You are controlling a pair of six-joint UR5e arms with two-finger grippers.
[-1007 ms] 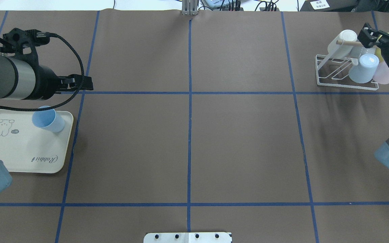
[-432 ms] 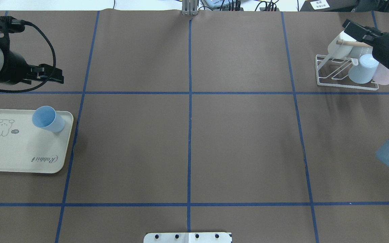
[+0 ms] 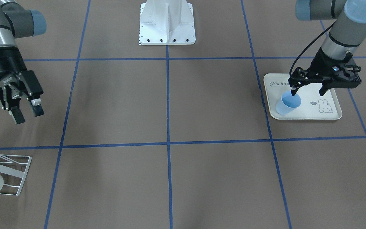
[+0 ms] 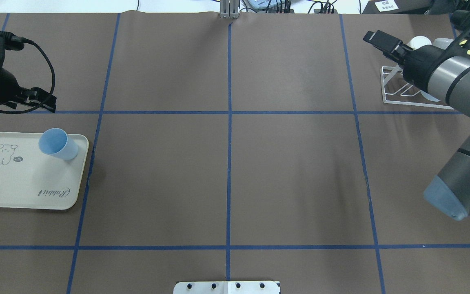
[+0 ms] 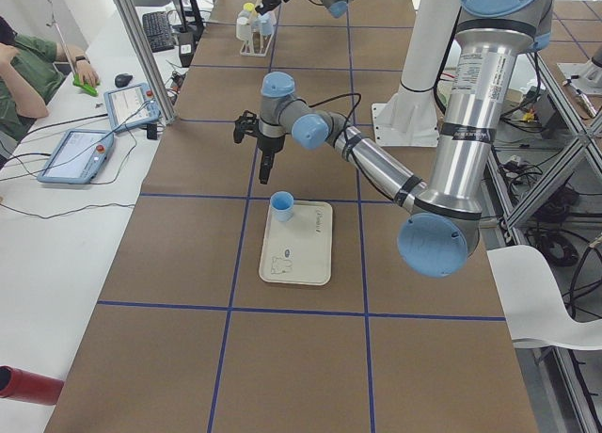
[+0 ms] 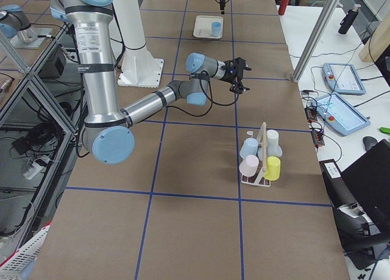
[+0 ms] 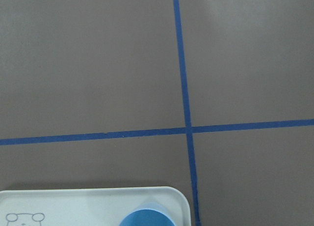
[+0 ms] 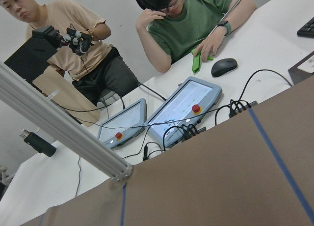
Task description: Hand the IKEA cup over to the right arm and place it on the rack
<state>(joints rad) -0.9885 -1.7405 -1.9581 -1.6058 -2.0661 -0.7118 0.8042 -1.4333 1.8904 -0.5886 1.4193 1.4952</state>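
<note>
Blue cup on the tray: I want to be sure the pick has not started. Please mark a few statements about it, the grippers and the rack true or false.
The blue cup stands upright on the tray. True.
The left gripper is shut on the cup. False: it is open, holding nothing.
The right gripper is open and empty. True.
The rack is bare. False: it holds four cups.

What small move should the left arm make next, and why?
Probably shift the left gripper over the blue cup and lower it around the cup. The gripper is open and hangs higher than the cup and off to one side, not around it, as the exterior left view shows. The cup stands upright on the cream tray, ungrasped.
</note>
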